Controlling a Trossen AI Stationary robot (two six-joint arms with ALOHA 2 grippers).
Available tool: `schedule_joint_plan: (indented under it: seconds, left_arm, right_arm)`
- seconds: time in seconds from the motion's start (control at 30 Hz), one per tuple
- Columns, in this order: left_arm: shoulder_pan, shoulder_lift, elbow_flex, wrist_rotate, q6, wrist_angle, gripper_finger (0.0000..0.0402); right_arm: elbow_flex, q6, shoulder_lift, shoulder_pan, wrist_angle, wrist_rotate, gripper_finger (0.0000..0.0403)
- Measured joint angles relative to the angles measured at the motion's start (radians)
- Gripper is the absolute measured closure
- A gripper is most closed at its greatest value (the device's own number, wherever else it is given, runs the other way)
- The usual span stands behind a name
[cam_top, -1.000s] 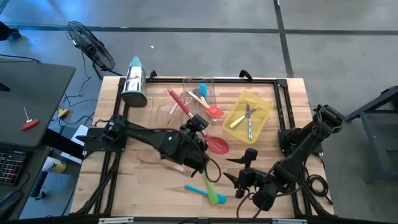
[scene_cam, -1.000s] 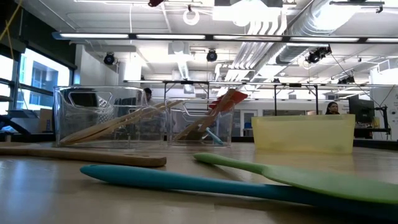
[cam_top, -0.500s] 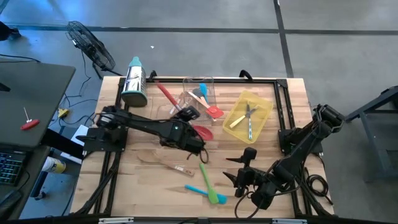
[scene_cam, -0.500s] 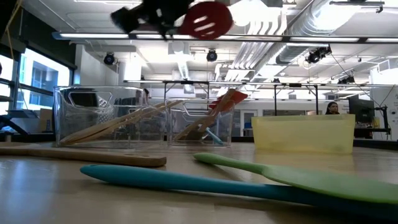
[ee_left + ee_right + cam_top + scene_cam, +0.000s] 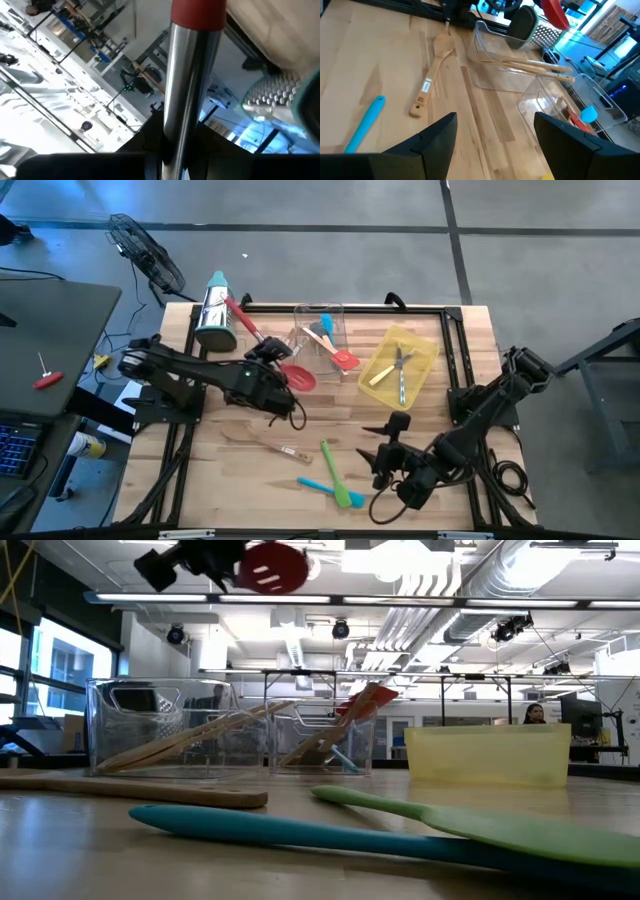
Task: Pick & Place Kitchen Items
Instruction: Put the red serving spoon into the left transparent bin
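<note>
box grater (image 5: 216, 312), clear trays (image 5: 320, 328), yellow tray (image 5: 420, 346), floor fan (image 5: 145, 252)

Robotics lab / open industrial workspace, not a home kitchen.
Low view: exposed ducts (image 5: 520, 580), strip lights (image 5: 300, 598) and black ceiling cameras (image 5: 340, 630) overhead, workbenches further back, a person (image 5: 534, 714) at a monitor (image 5: 583, 718). High view: wooden table (image 5: 250, 470) on grey concrete floor (image 5: 520, 260), floor fan (image 5: 150, 255) and a desk with keyboard (image 5: 15, 445) beside it.
</note>
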Motion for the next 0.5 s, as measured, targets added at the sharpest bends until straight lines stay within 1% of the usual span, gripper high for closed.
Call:
schedule_joint_plan:
  seconds: [0.1,0.2,0.33,0.4,0.5]
  left_arm:
    - [0.0,-0.027,-0.035,-0.063,0.034,0.006,0.0359]
    - [0.014,-0.056,-0.081,-0.078,0.069,-0.002,0.0359]
    - [0.071,-0.114,-0.159,-0.028,0.122,-0.004,0.0359]
    - [0.101,-0.147,-0.204,-0.014,0.183,0.001,0.0359]
    - [0.148,-0.162,-0.252,0.014,0.278,0.001,0.0359]
  right_arm:
    - [-0.01,0.009,0.0,-0.015,-0.003,-0.002,0.0145]
    - [-0.01,0.011,0.0,-0.041,-0.004,-0.013,0.0145]
    - [-0.01,-0.016,0.0,-0.09,-0.005,-0.023,0.0145]
    - [-0.01,-0.042,0.0,-0.124,0.001,-0.024,0.0145]
    - [-0.01,-0.076,0.0,-0.181,0.014,-0.024,0.0145]
